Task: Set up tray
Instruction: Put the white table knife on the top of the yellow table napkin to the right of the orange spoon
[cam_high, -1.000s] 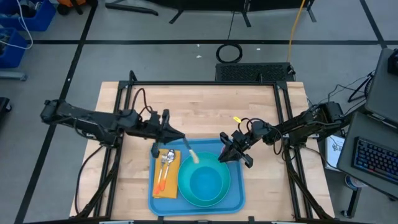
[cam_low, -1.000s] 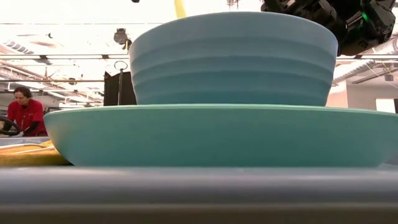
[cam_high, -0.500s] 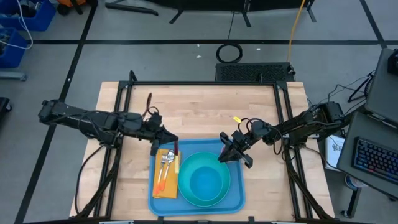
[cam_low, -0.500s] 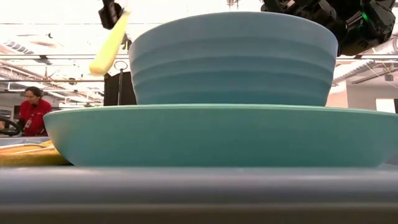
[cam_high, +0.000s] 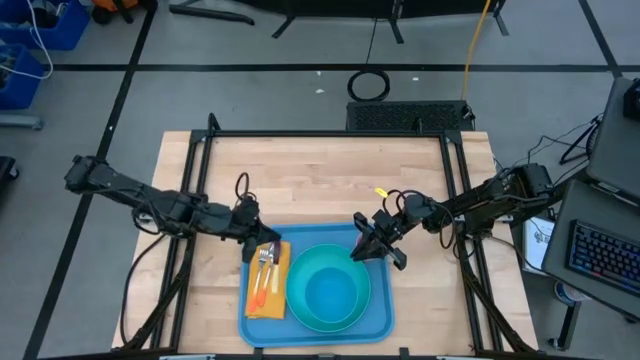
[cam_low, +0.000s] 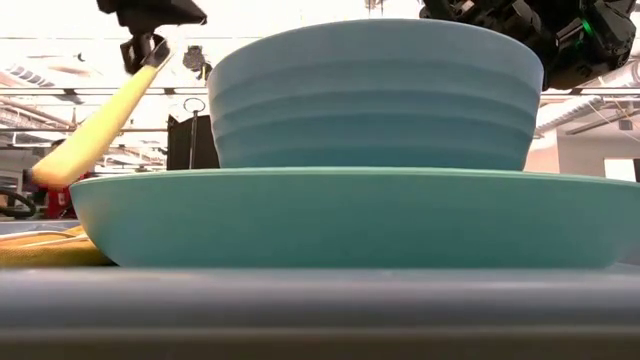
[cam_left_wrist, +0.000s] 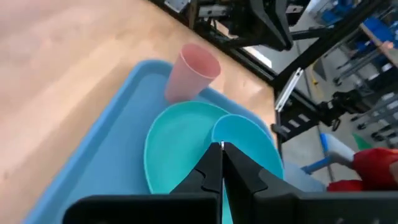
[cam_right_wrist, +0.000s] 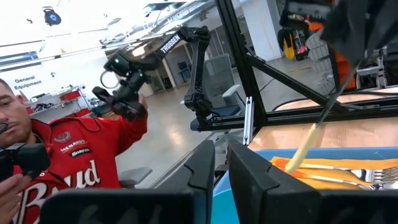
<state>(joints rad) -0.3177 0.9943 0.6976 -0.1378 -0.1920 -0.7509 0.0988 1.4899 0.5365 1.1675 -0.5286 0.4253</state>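
Tray (cam_high: 380, 312), blue, lying at near middle of tabletop (cam_high: 320, 180). Carrying yellow napkin (cam_high: 262, 298) with cutlery at left, turquoise plate (cam_high: 298, 308) with bowl (cam_high: 330, 290) in middle, pink cup (cam_left_wrist: 193, 71) just beside plate near a corner. Left claw (cam_high: 262, 243) clenched on yellow-handled utensil (cam_low: 95, 135), hanging over napkin's far end, handle tilted downward. Right claw (cam_high: 372, 245) poised at tray's far right, beside bowl; clenched.

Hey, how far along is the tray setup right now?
Done: the tray holds a napkin with fork and spoon, a plate with a bowl on it, and a pink cup. In hand: the left claw is shut on a yellow-handled utensil near the napkin. Left: laying it down. The right claw waits over the tray's far edge.
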